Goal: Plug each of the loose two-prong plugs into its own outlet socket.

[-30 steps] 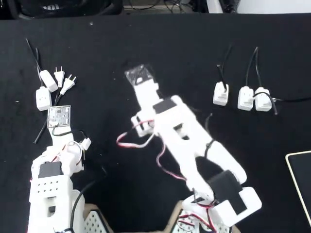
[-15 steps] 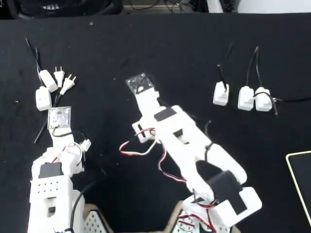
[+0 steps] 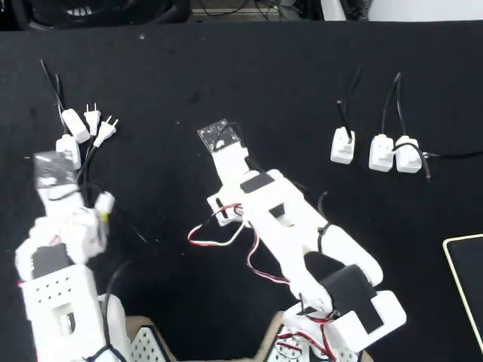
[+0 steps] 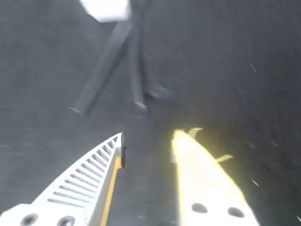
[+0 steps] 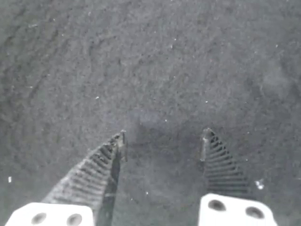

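Note:
Two loose white two-prong plugs point(image 3: 92, 116) point(image 3: 109, 130) lie at the far left of the black table, beside two white outlet blocks point(image 3: 74, 124) point(image 3: 68, 148) with black cables. My left gripper point(image 3: 51, 168) hovers next to the nearer block. In the left wrist view it is open point(image 4: 148, 141) with nothing between its fingers, and a white block point(image 4: 106, 8) and black cables point(image 4: 101, 70) lie ahead. My right gripper point(image 3: 219, 134) is over mid-table, open point(image 5: 164, 136) above bare black cloth.
Three more white outlet blocks point(image 3: 342, 145) point(image 3: 382, 153) point(image 3: 408, 157) with black cables sit at the right. A dark, pale-rimmed flat object point(image 3: 464, 283) lies at the right edge. Red and white arm wires point(image 3: 219, 234) hang near the right arm.
My left arm has swung to the left, so its gripper now sits beside the nearer left outlet block. The right gripper has drawn back slightly toward its base.

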